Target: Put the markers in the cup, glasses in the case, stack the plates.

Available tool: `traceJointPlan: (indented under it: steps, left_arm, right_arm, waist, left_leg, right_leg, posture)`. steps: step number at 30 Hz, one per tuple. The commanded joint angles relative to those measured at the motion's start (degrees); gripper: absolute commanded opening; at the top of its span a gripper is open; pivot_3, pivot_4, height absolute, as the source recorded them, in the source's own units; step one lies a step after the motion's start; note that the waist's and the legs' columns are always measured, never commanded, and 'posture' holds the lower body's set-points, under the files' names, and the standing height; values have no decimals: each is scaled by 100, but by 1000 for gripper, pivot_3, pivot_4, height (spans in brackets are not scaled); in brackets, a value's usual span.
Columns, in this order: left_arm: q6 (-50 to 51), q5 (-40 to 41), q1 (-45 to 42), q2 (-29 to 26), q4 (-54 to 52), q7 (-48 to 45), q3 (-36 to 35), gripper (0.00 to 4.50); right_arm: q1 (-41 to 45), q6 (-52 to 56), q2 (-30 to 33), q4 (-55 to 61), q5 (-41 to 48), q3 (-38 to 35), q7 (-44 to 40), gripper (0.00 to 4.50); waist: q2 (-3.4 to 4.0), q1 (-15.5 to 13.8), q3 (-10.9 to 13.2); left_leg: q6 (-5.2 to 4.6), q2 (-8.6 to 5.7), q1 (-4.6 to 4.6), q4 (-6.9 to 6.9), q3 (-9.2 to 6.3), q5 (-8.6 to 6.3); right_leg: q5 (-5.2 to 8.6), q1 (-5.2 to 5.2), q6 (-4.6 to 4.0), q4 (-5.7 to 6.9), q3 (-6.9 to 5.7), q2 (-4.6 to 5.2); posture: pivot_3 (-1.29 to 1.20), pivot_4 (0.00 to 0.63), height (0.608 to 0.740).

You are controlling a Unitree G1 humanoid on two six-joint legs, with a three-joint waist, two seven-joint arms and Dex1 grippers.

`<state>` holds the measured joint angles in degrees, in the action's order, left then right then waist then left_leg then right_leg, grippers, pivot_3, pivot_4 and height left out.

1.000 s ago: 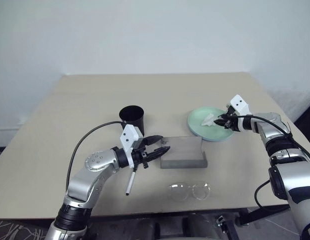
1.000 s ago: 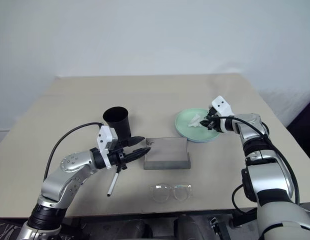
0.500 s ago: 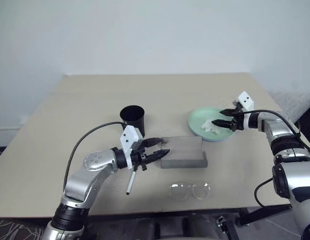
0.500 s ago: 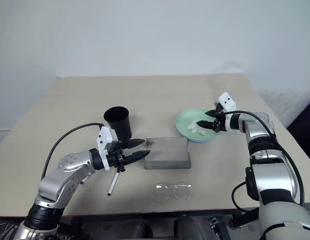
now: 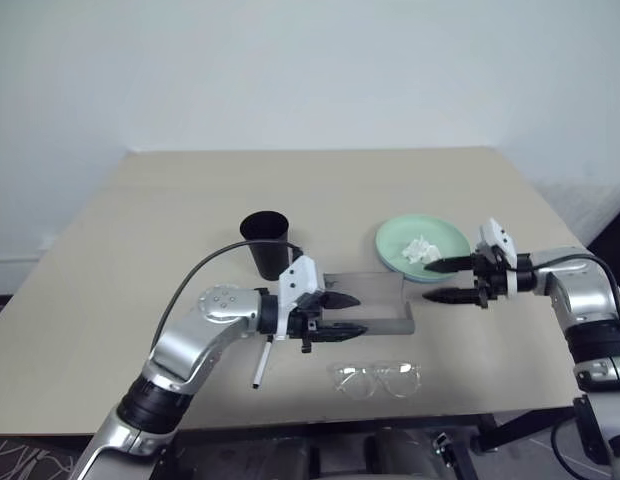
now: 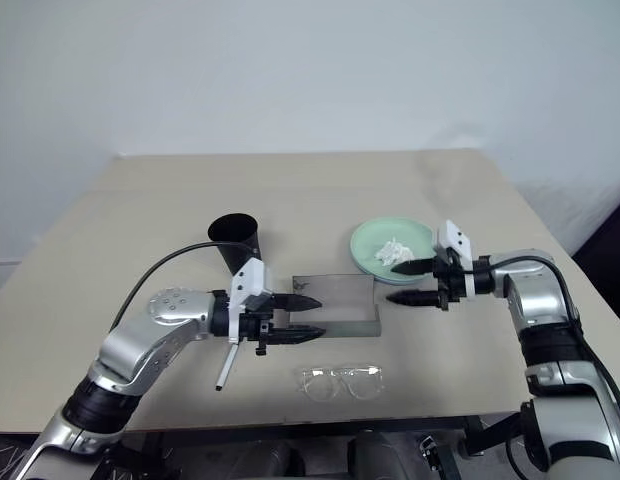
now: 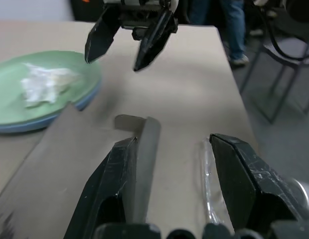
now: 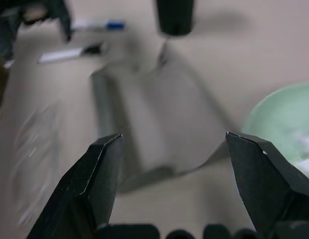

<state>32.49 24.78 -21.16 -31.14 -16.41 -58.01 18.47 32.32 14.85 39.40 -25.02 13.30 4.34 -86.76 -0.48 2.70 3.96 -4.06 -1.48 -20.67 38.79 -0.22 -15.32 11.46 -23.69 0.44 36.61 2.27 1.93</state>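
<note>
1 step looks done: plates (image 5: pixel 422 248) stacked far right, tissue (image 5: pixel 421 250) on top. Glasses (image 5: pixel 376 378) lie near the case (image 5: pixel 370 303); 2 markers lie left, not in the cup (image 5: pixel 265 243). Left gripper (image 5: pixel 342 313) and right gripper (image 5: pixel 442 281) stand apart, empty.

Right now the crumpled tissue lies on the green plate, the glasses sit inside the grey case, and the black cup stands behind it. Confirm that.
Not quite: the glasses lie on the table in front of the grey case, as the left eye view shows. The crumpled tissue does lie on the green plate, and the black cup stands behind the case.
</note>
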Motion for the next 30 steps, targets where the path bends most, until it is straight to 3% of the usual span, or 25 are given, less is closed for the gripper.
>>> traceJointPlan:
  steps: [1, 20, 30]
  left_arm:
    - [19, -166, -407, 8, 272, -313, 274, 2418]
    - [-12, -631, -1414, 309, 1564, -1615, 1132, 2418]
    - [-212, -984, -1766, 543, 2111, -2162, 1532, 2418]
  right_arm:
    - [49, -163, 198, 274, -42, 94, -162, 3581]
    - [-447, -288, 420, 774, 2, 168, 74, 3581]
    - [-1360, 74, 714, 2044, 314, 34, 222, 3581]
  waist:
    - [0, -2, 0]
    - [-3, -11, 2]
    - [-5, -12, 3]
  left_leg:
    - [-1, 1, 1, 1, 1, 0]
    - [-7, 2, -5, 10, -2, 2]
    - [-11, -1, -12, 13, -4, -1]
  right_leg:
    - [0, 1, 0, 0, 0, -1]
    - [4, 0, 4, -1, 0, -1]
    - [9, -1, 14, -2, 1, 0]
  posture:
    - [0, 0, 740]
    - [0, 0, 740]
    - [0, 0, 740]
